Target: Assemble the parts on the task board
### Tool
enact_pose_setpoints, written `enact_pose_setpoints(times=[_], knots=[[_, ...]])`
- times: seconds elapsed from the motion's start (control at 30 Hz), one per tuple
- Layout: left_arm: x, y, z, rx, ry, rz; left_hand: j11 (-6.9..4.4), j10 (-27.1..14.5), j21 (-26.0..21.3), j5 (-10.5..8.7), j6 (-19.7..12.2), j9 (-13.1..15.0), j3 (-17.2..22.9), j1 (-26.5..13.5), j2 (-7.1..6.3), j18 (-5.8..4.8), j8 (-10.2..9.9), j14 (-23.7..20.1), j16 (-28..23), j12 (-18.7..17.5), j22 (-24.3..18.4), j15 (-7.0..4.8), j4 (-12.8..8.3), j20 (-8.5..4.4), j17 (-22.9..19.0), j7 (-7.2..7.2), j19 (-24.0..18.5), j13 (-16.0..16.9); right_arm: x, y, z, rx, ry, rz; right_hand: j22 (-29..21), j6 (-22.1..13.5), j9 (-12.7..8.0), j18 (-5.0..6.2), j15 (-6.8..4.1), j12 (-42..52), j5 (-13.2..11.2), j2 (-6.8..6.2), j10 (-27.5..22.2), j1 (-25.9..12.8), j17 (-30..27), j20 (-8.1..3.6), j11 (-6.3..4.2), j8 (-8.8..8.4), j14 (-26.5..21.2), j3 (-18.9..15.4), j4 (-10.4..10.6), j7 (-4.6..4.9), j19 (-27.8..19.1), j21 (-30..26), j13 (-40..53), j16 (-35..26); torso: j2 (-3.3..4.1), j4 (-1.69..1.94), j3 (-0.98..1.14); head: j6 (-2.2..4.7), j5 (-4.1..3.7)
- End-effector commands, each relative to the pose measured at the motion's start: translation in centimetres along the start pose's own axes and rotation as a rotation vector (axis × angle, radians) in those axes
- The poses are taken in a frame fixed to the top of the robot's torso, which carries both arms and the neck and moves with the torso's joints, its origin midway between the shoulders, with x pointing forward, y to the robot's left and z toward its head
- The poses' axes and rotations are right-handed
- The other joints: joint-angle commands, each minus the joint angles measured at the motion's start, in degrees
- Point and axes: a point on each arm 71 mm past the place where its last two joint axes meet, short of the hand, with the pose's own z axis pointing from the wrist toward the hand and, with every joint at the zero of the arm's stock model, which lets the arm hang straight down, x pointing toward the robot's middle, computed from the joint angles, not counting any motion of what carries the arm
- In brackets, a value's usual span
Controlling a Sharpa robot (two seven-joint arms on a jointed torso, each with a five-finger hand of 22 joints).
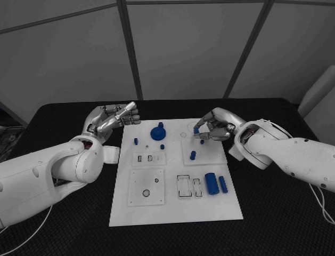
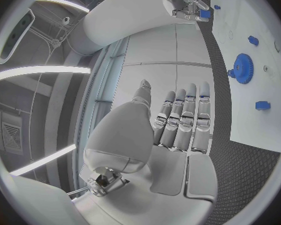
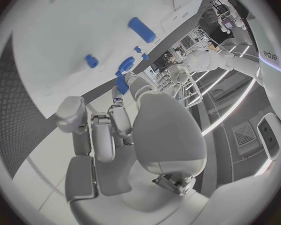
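No writing is legible on the task board [image 1: 175, 210]; the right hand [image 1: 213, 127] pinches a small blue part [image 1: 197, 130], while the left hand [image 1: 112, 119] is empty, fingers extended.

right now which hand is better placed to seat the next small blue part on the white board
Right. The right hand already pinches a small blue part above the white task board. The left hand hangs off the board's left edge, holding nothing.
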Motion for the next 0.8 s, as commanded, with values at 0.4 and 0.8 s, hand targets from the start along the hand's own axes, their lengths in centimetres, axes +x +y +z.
enact_pose_setpoints(times=[0.4, 0.8], knots=[[-0.4, -0.1, 0.2, 0.011, -0.005, 0.01, 0.04, -0.1, -0.3, -0.19, 0.0, 0.0, 0.0, 0.2, 0.54, -0.12, -0.3, 0.0, -0.3, -0.1, -0.1, 0.09, -0.2, 0.04, 0.1, 0.13, -0.3, 0.0, 4.0, 7.9, 2.0, -0.184, 0.007, -0.195, 0.5, 0.4, 0.3, -0.29, -0.52, 0.5, 0.7, 0.72, 0.3, 0.0, 13.0, -0.57, -0.32, 0.52, 5.5, -0.1, -0.5, -0.13, 0.3, 0.6, 0.3, 0.4, -0.1, 0.35, -0.2, -0.88, 3.01], [-0.1, 0.0, 0.3, 0.01, -0.002, 0.007, 0.03, -0.1, -0.3, -0.19, 0.0, 0.0, 0.1, 0.2, 0.56, -0.12, -0.3, 0.0, -0.3, -0.1, -0.1, 0.09, -0.3, 0.04, 0.1, 0.11, -0.3, 0.0, 6.9, 11.1, 3.5, -0.237, 0.034, -0.294, 0.7, 0.5, 0.3, -0.32, -0.56, 0.5, 0.8, 0.72, 0.3, 0.0, 13.1, -0.6, -0.36, 0.56, 5.5, -0.1, -0.5, -0.16, 0.4, 0.7, 0.3, 0.5, -0.1, 0.16, -0.14, -1.59, 4.03]])
